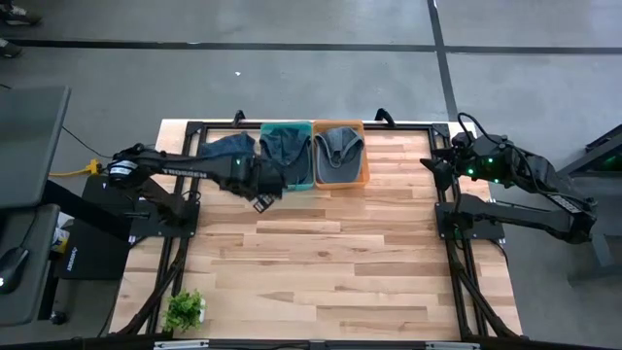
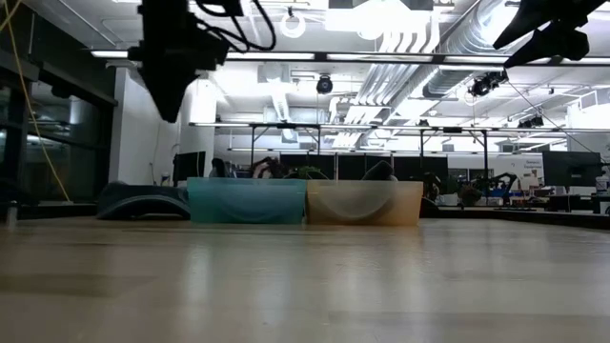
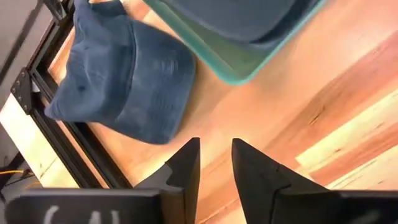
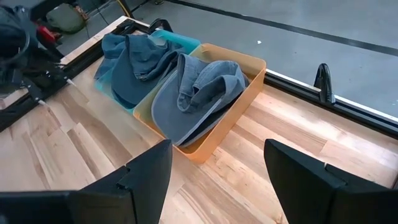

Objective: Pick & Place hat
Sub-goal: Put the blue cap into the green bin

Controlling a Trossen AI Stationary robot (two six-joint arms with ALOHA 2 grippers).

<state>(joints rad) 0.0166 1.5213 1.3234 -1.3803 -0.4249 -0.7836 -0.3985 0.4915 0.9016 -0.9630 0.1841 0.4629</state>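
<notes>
A dark blue hat [image 1: 229, 148] [image 3: 121, 74] lies flat on the table by its brim and crown, just left of a teal bin [image 1: 288, 156] [image 2: 246, 201]. The teal bin holds another blue hat [image 4: 134, 62]. An orange bin [image 1: 340, 154] [image 4: 249, 93] beside it holds a grey-blue hat [image 4: 196, 99]. My left gripper [image 1: 262, 191] [image 3: 215, 163] hovers above the table near the teal bin's near-left corner, open by a narrow gap and holding nothing. My right gripper [image 4: 214, 180] waits partly open at the table's right edge [image 1: 457, 160], above the table.
The two bins stand side by side at the table's far edge, inside the black frame rail [image 1: 194, 131]. A small green plant [image 1: 185, 309] sits at the near left corner. Bare wood [image 1: 340, 253] stretches across the middle and near part of the table.
</notes>
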